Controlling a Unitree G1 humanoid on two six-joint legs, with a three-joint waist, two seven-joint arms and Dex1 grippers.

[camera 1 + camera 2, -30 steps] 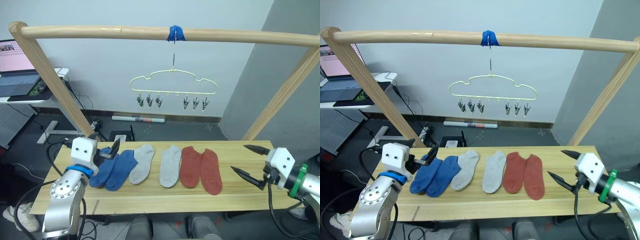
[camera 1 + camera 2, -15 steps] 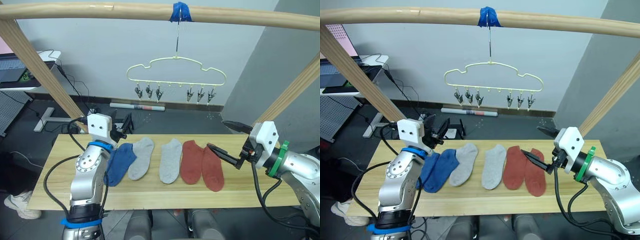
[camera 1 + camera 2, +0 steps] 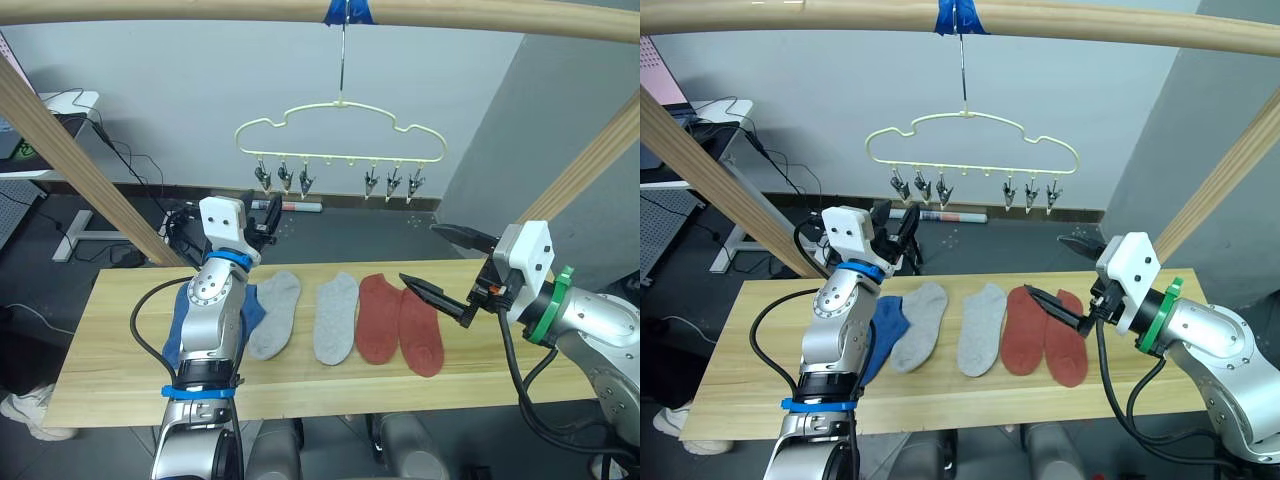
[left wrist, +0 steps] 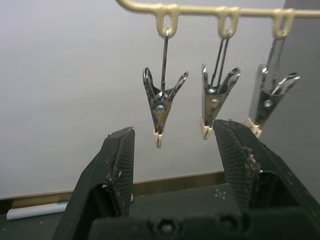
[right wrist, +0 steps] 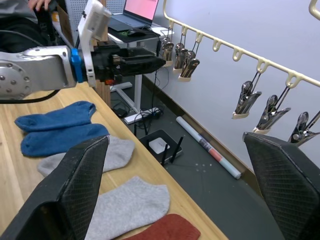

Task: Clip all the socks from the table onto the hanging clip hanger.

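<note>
Left wrist view: left gripper (image 4: 172,142) gapes below hanger clips (image 4: 163,107).

Both head eyes look down over the light plank table (image 3: 100,370). Each wrist camera faces the pale yellow-green wire clip hanger (image 4: 220,10), the left one much closer.

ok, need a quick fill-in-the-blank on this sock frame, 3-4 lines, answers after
1. The clip hanger carries ___ metal clips, none holding a sock.
2. The two socks nearest the right pincer are rust ___.
3. The left pincer is raised toward the hanger's clips with its fingers ___.
4. All the socks lie flat on the ___, whose bare planks show at either end.

Missing words: six; red; open; table
</note>
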